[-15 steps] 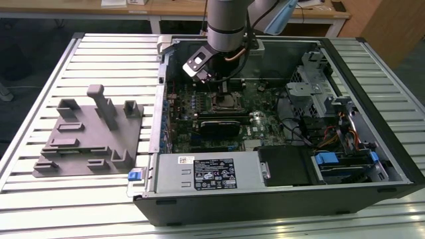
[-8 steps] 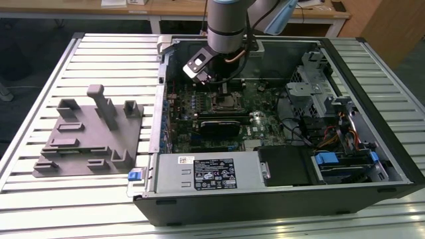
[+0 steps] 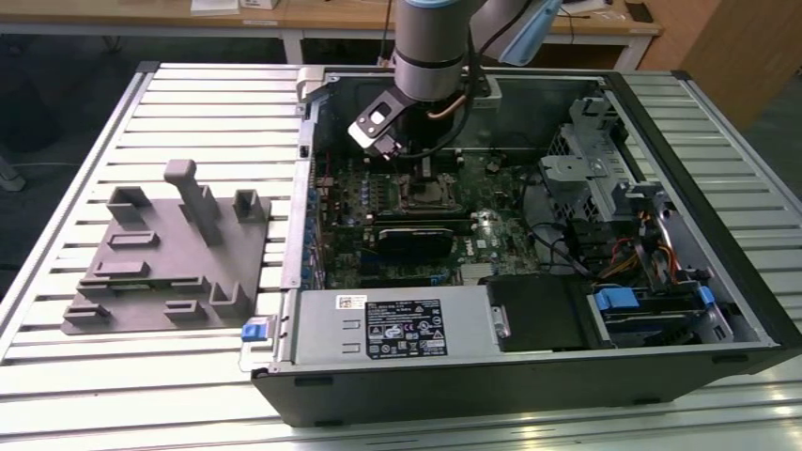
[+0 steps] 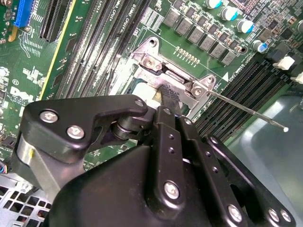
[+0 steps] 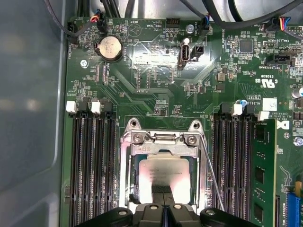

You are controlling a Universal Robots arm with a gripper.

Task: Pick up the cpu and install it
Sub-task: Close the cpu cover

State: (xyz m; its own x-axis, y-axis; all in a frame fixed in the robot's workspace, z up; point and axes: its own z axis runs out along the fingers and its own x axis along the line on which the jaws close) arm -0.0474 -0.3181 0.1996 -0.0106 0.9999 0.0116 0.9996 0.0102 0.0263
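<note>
Cpu (image 5: 163,171) lies flat inside the metal frame (image 5: 125,161) of the socket, its silvery top facing up, in the middle of the green board (image 5: 142,80) inside the open computer case (image 3: 501,387). The case rests on its side on the slatted table (image 3: 188,94), toward the exterior view's right, with the socket nearer the table's far edge. In the first wrist view the pincer (image 5: 162,190) covers one edge of the chip, its two fingers drawn narrow with just a thin seam between them. Whether the tips press on the chip or merely hang above it cannot be told. In the second wrist view the black body of the pincer (image 4: 169,99) hides most of the socket, leaving a pale patch of the cpu (image 4: 143,92) beside the fingertip. A thin lever rod (image 5: 213,179) slants away from the frame's corner, its free end off the board. Rows of dark memory slots (image 5: 90,165) flank the socket on both sides. In the exterior view the pincer (image 3: 424,171) stands over the socket but leaves most of it in sight, and the arm is cut off above. A grey fixture (image 3: 163,254) sits by the table's edge on the exterior view's left, well apart from the pincer.
</note>
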